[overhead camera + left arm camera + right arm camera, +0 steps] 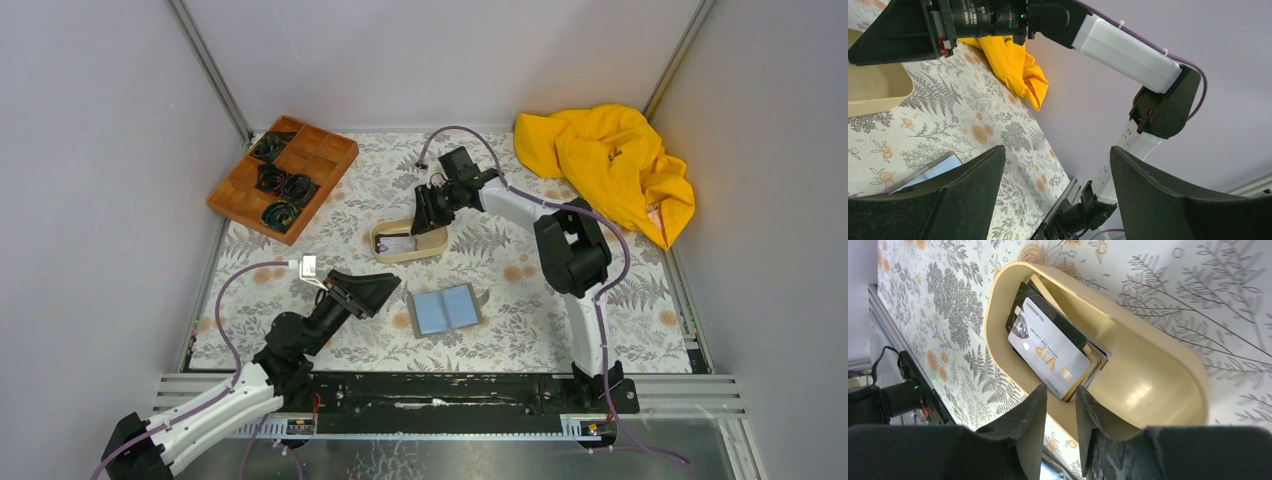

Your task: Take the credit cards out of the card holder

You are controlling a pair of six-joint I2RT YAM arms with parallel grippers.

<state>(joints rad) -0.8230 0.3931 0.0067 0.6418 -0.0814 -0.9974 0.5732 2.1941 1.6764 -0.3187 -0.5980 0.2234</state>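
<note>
Near me, the left gripper (1057,155) gapes wide. Far off, my right gripper (1060,392), narrowly parted, hovers over credit cards (1048,352) in the beige tray (1193,371).

Surface: fern-print table (640,330) | Holds: open card holder (446,309); beige oval tray (410,256); brown compartment tray (325,150); yellow cloth (600,165)
</note>
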